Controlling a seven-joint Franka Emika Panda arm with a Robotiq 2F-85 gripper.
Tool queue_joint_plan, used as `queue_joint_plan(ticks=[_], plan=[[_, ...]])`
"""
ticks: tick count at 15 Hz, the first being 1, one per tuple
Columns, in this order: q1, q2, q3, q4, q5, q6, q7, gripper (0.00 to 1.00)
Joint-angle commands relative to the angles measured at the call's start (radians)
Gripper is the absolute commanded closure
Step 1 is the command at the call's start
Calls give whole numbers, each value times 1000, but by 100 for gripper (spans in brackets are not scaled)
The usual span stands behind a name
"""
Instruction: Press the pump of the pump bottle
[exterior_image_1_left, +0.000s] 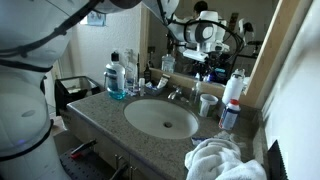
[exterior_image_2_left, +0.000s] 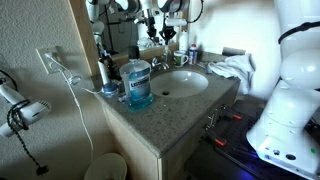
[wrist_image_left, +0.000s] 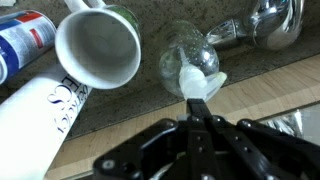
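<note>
In the wrist view the pump bottle (wrist_image_left: 188, 52) is seen from above, pale and translucent, standing at the counter's back edge. Its whitish pump (wrist_image_left: 197, 82) with a short spout lies right under my gripper (wrist_image_left: 197, 98). The two fingers are shut together and their tips touch the pump's top. In both exterior views the gripper (exterior_image_1_left: 203, 50) (exterior_image_2_left: 166, 36) hangs over the back of the counter by the mirror. There the bottle shows below it.
A white cup (wrist_image_left: 97, 45), a taller white bottle (wrist_image_left: 45, 110) and a spray can (wrist_image_left: 25, 38) stand close beside the pump bottle. The faucet (wrist_image_left: 270, 20) is on the other side. A wide bottle of blue liquid (exterior_image_2_left: 138, 85), the sink (exterior_image_1_left: 160, 118) and a white towel (exterior_image_1_left: 220, 160) share the counter.
</note>
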Motion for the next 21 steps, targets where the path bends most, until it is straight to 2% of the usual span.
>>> queue_joint_plan(ticks=[1,11,21], plan=[[-9,30,15,-94,16,-19,-20,100],[-9,26,19,-99,21,-19,-22,100],[-14,4,15,-144,31,63,-25,100]])
